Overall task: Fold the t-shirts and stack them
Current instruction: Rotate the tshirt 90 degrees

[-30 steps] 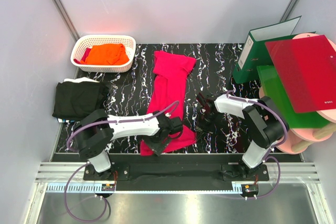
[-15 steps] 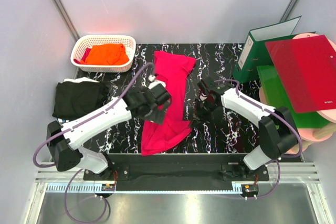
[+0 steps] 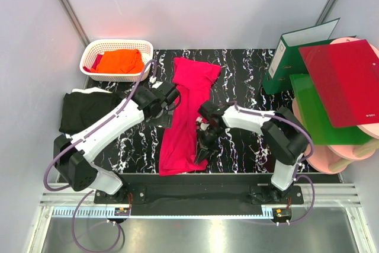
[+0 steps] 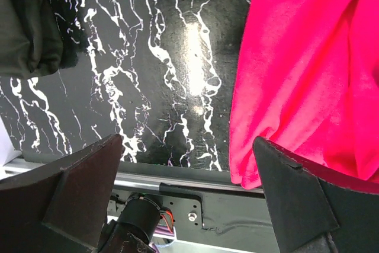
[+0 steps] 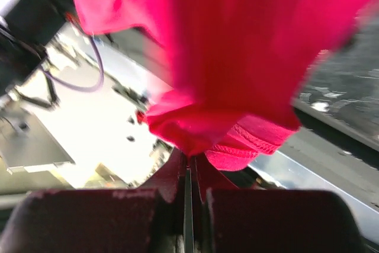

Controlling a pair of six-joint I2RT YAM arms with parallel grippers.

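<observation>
The black t-shirt (image 3: 89, 111) lies folded well to the left of the left gripper (image 3: 163, 100). The orange t-shirt (image 3: 118, 61) sits in the white basket (image 3: 142, 44), beyond and left of that gripper. The left gripper's jaws stand wide apart with nothing between them, over the marbled table (image 3: 249, 87), just beside the left edge of the crimson-pink t-shirt (image 3: 186, 111). At that shirt's right edge, the right gripper (image 3: 204, 138) is clamped tight on a bunched fold of the crimson cloth.
</observation>
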